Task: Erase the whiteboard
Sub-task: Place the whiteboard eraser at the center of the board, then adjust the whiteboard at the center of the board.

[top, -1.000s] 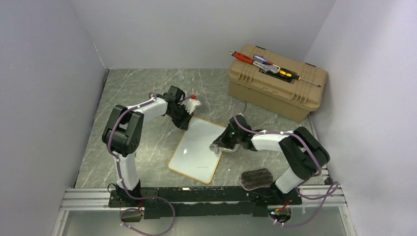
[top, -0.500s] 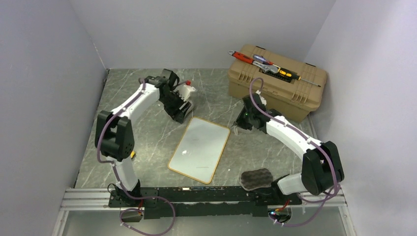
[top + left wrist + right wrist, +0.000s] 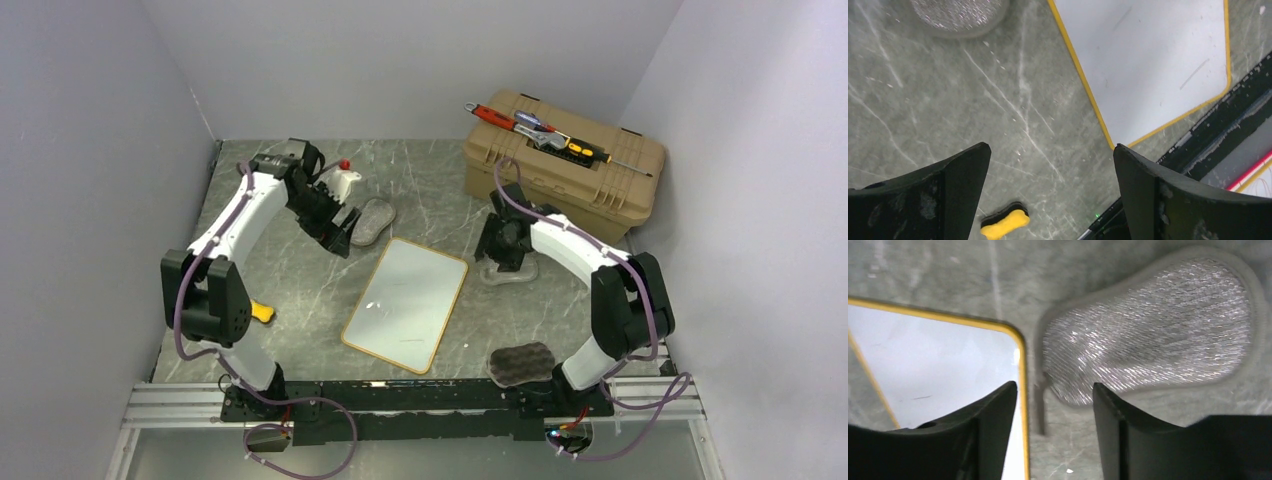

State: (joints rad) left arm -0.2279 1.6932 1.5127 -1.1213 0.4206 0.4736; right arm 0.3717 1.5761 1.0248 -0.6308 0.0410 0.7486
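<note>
The whiteboard (image 3: 405, 305) lies flat in the middle of the table, glossy white with a yellow frame; in the left wrist view the whiteboard (image 3: 1148, 65) shows only a few faint thin marks. My left gripper (image 3: 342, 228) hovers off its far left corner, open, with nothing between its fingers. A grey glittery pad (image 3: 372, 220) lies on the table beside it. My right gripper (image 3: 503, 255) stands open just right of the board's far right corner, over a second grey pad (image 3: 1158, 330) that lies loose on the table. The whiteboard's corner (image 3: 938, 365) shows left of that pad.
A tan toolbox (image 3: 560, 170) with tools on its lid stands at the back right. A dark wavy sponge (image 3: 520, 362) lies near the right arm's base. A small yellow sponge (image 3: 262, 312) lies by the left arm. Grey walls close in both sides.
Both arms pulled away from the whiteboard, the left toward the back left, the right to the board's right side. Both grippers opened, and a grey pad now lies loose by each.
</note>
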